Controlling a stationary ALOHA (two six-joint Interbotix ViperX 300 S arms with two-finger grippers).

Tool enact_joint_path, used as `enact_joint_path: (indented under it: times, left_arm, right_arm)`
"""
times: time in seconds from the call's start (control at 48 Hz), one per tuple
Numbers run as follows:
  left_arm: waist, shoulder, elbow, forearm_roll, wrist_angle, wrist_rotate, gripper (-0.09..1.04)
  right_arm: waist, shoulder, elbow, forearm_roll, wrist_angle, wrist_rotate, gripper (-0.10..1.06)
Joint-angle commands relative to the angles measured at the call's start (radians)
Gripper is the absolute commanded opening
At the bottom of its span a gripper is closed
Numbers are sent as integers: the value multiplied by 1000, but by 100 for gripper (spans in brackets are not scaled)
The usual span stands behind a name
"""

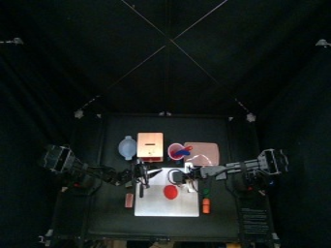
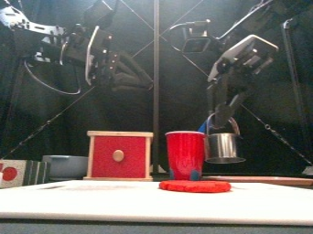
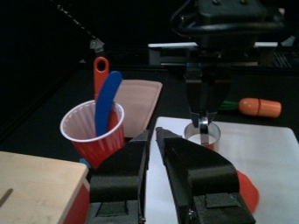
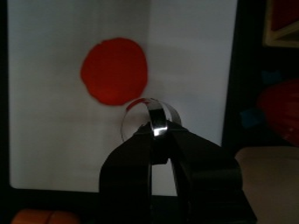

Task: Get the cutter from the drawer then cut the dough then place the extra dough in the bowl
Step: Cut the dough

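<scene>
Your white board lies at the front of the black surface. Behind it stand the wooden box with its red drawer front, and the pink tray to the right of the box. The bowl sits left of the box; you cannot tell what is in it. The red cup stands at the tray's left end and holds a blue knife and a red knife. The red dough lies flat on the board.

Your right claw is grasping the cutter. The cutter hangs in the air over the board, near the dough but not touching it. Your left claw is clenched on nothing, up above the board's left side. An orange toy lies by the board's right edge.
</scene>
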State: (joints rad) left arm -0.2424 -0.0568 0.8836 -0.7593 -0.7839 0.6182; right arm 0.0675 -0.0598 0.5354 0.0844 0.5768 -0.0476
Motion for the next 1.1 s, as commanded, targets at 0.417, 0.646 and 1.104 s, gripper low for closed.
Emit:
enact_joint_path:
  times: [0.417,0.646,1.104]
  left_arm:
    - [-2,32,34,-14,-15,2,58]
    - [-2,31,37,-23,-17,2,58]
    - [-2,31,38,-28,-15,2,58]
  right_arm:
    - [55,115,-92,-23,-103,2,44]
    - [57,117,-89,-61,-101,2,44]
    - [72,123,-87,-64,-92,2,44]
